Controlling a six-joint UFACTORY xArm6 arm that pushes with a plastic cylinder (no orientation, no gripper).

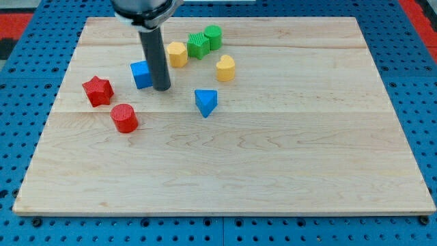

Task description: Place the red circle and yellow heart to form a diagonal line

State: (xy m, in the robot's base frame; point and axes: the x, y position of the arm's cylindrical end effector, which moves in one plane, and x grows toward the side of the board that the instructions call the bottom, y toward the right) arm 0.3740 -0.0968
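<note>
Single camera view — set above and in front of the wooden board (225,171), looking obliquely down across it toward the view's top. The whole board fits in frame, the blue pegboard (27,102) bordering it.

The tool's tip (162,88) is seen just right of the blue cube (141,74); the red circle (124,117) lies below-left of that cube, the yellow heart (225,67) well right.

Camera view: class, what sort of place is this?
Probably a robotics lab bench: a wooden board on blue perforated panel, small coloured blocks like the red circle, and my tip.
</note>
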